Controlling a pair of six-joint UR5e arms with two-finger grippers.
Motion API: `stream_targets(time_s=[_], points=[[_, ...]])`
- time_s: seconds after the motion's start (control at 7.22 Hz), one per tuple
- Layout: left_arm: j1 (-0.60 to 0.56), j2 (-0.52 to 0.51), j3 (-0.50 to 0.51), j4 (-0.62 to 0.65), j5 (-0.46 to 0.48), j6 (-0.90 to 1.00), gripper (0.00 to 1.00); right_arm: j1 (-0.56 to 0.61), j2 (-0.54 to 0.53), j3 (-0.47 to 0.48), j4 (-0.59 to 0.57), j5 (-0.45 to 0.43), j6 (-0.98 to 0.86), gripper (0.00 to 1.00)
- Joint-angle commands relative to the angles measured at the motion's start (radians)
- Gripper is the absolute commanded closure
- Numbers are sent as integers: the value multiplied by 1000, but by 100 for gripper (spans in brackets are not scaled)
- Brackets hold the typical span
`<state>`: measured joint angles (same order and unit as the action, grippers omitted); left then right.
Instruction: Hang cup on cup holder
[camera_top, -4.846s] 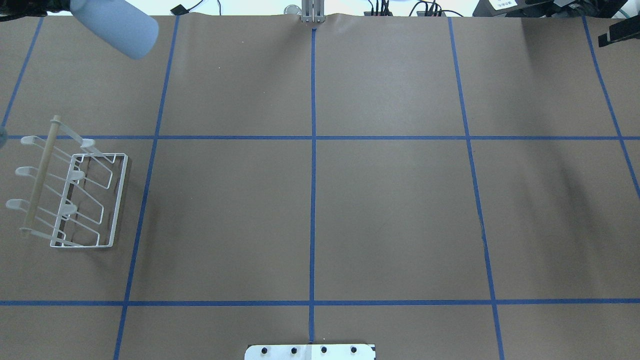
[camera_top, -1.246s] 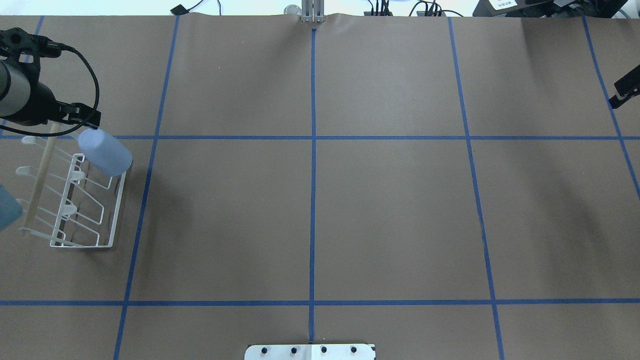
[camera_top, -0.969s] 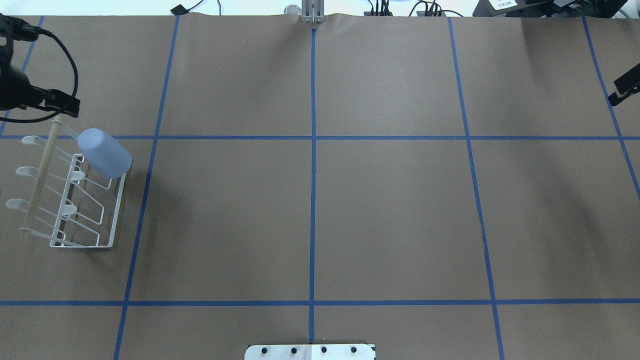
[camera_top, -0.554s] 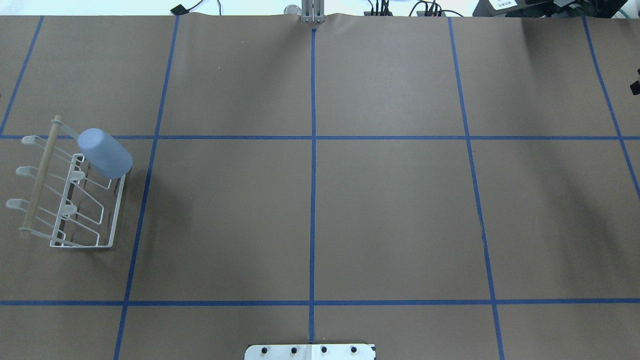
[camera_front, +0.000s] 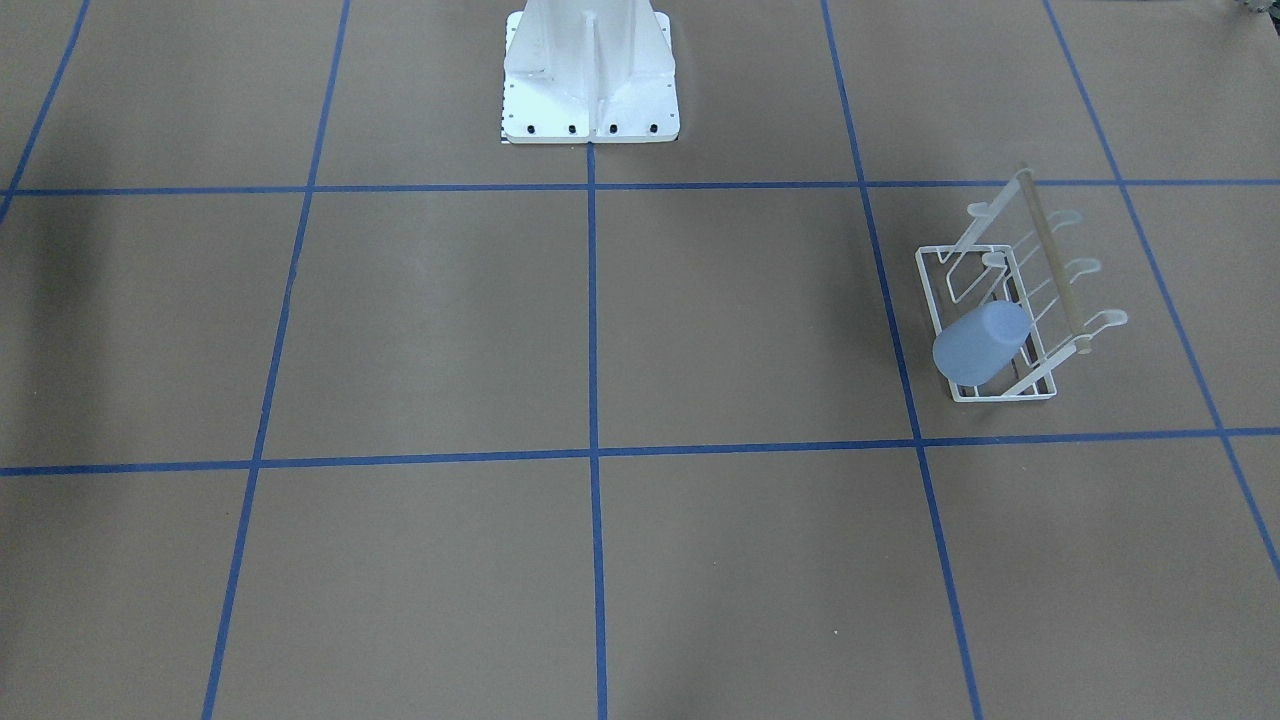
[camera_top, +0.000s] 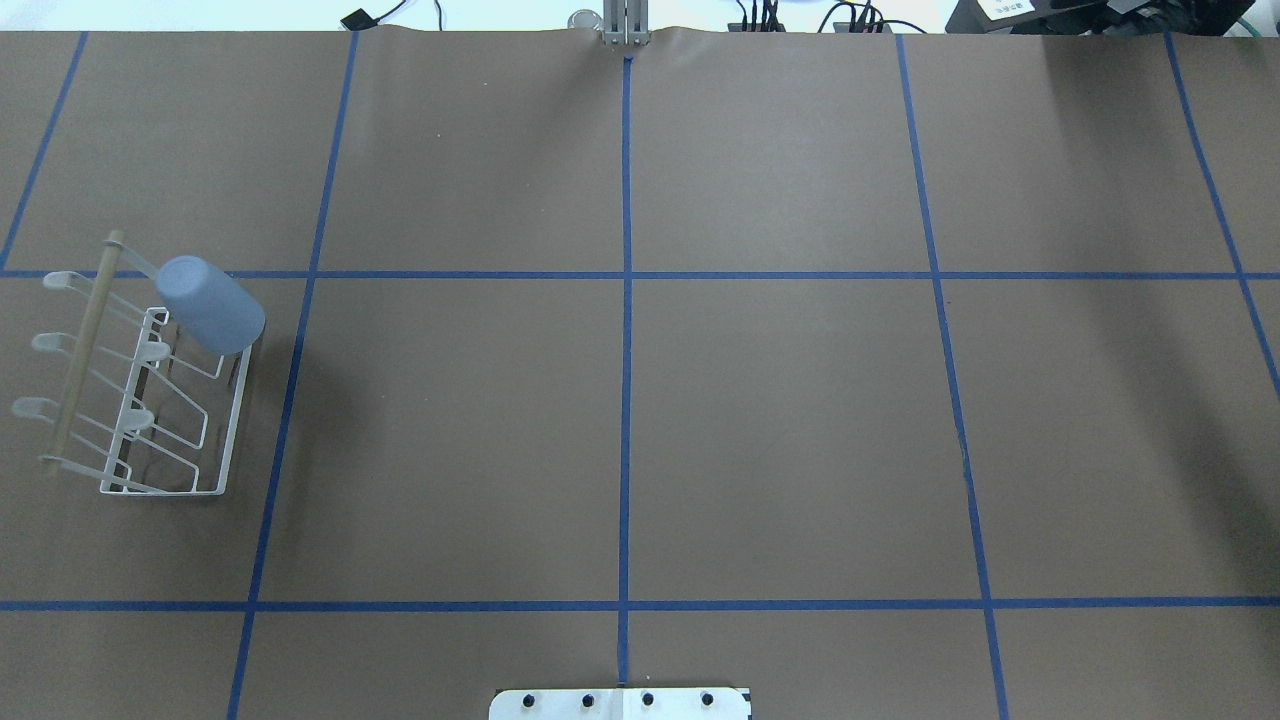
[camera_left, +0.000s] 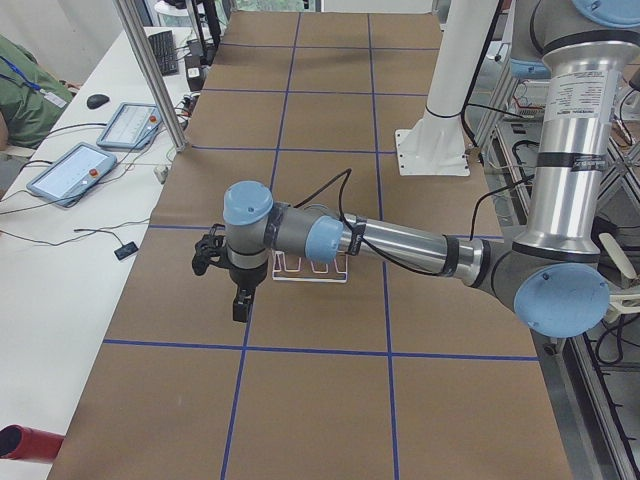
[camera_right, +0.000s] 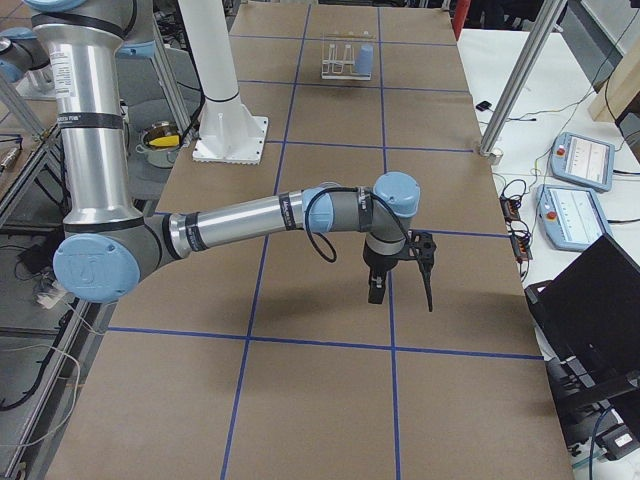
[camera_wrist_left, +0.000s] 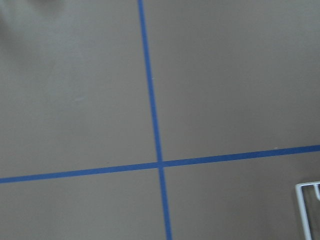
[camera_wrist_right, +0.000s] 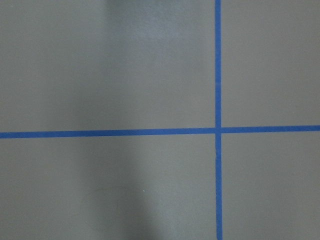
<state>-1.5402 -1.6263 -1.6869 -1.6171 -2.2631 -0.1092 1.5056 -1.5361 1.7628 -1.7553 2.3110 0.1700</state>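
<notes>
The light blue cup (camera_top: 210, 318) hangs upside down on a far-end prong of the white wire cup holder (camera_top: 150, 400), at the table's left side. It also shows in the front view (camera_front: 980, 342), on the cup holder (camera_front: 1040, 255), and small in the right side view (camera_right: 366, 60). No gripper touches it. My left gripper (camera_left: 225, 285) shows only in the left side view, hovering above the table beside the rack (camera_left: 310, 270); I cannot tell if it is open. My right gripper (camera_right: 402, 295) shows only in the right side view, far from the rack; it is open.
The large white pedestal (camera_front: 590, 70) stands at the robot's edge of the table. Blue tape lines (camera_top: 625, 400) divide the brown table. Tablets (camera_left: 70, 170) and an operator (camera_left: 25, 90) are beside the table. A rack corner (camera_wrist_left: 310, 210) shows in the left wrist view.
The cup came in from the top left, was set on the rack's prong and let go. The left arm then drew back out of the overhead view. The right gripper left it too.
</notes>
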Motion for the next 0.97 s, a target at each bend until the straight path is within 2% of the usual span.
stream_targets(time_s=[0.0, 0.28, 0.83], points=[[-15, 46, 50, -3, -39, 9, 1, 33, -68, -2, 0, 4, -4, 0], [-15, 57, 69, -3, -45, 6, 1, 57, -110, 0, 0, 7, -7, 0], [-14, 55, 78, -1, -46, 6, 1, 64, -116, 9, 0, 10, -3, 0]])
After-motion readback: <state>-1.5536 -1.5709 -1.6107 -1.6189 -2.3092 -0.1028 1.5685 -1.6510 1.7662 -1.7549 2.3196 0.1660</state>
